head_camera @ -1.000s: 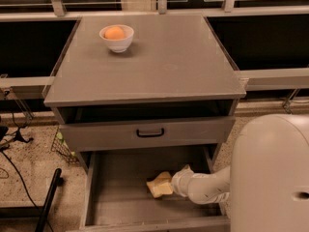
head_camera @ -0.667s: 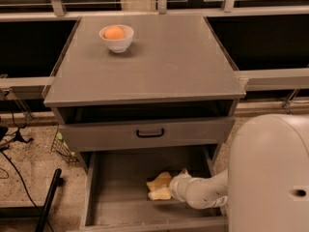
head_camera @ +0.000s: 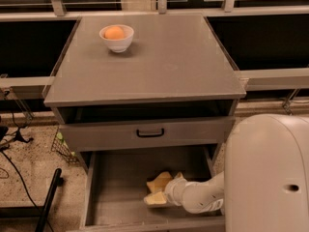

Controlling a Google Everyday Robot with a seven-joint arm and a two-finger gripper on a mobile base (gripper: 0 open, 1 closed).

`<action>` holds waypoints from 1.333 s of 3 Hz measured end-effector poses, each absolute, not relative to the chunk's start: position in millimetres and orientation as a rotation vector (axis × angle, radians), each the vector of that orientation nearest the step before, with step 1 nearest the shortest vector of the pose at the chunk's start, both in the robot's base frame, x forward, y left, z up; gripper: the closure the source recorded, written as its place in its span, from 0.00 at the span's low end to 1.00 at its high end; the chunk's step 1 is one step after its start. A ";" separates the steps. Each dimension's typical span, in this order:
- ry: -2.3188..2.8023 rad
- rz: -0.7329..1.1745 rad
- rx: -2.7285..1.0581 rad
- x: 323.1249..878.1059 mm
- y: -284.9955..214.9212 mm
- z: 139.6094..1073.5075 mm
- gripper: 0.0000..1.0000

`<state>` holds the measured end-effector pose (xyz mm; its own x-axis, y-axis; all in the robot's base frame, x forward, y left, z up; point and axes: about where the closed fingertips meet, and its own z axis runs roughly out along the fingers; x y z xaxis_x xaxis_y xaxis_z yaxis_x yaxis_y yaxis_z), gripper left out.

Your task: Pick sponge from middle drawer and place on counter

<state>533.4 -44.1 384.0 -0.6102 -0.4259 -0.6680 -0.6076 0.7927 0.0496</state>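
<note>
Pick stage of the sponge transfer, seen from above and in front of the cabinet. The middle drawer point(head_camera: 116, 192) stands pulled out well beyond the near edge of the counter point(head_camera: 169, 66), which leaves its bare floor open to a reach from above; the closed drawer front point(head_camera: 111, 135) with its black handle point(head_camera: 150, 132), directly under that near edge, does not overhang it. The sponge point(head_camera: 159, 181) lies on the drawer floor, below the near edge of the counter and slightly right of its middle, closer to the drawer's right wall than to its left. The white arm point(head_camera: 200, 198) enters low from the right, below the near right corner, with the gripper point(head_camera: 159, 195) down on the drawer floor at the sponge, placed for a sideways grasp. The gripper has not yet closed on the sponge, though pale yellow shapes at its tip merge with the sponge. A white bowl point(head_camera: 116, 38) holding an orange object point(head_camera: 114, 32) sits near the far left corner of the counter. The robot's body point(head_camera: 270, 173) stands off the near right corner, so the near right part of the counter appears the shortest reach for set-down. Judged stage: grasp in progress, with lift and placement not yet done.
</note>
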 end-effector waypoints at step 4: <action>2.304 0.339 -0.724 547.2 -33.0 353.7 0.03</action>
